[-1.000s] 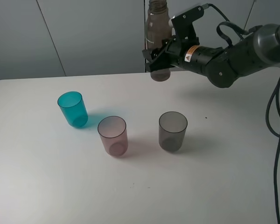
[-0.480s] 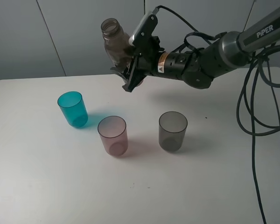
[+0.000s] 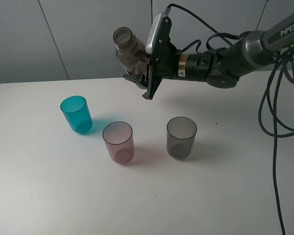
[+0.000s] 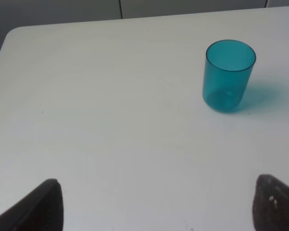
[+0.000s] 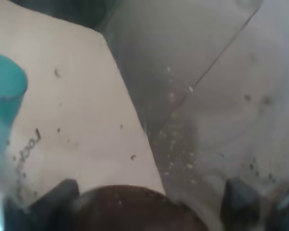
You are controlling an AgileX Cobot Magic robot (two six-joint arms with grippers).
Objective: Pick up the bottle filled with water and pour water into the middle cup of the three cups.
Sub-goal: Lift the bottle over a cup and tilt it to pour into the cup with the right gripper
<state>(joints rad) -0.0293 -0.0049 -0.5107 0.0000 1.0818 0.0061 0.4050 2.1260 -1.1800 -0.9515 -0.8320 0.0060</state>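
Observation:
My right gripper is shut on the smoky grey-brown bottle and holds it in the air over the back of the table. The bottle leans, its open neck pointing up and to the left. The three cups stand upright in a row in front of it: teal, the pale pink middle cup and smoky grey. The right wrist view is filled by the bottle, with the dark fingers at its sides. My left gripper is open above bare table, well short of the teal cup.
The white table has a rounded far left corner. A grey panelled wall stands behind it. Black cables hang along the right side beside the right arm.
The right arm swung left with the bottle, which went from upright to leaning with its neck to the left. The cups stayed where they were.

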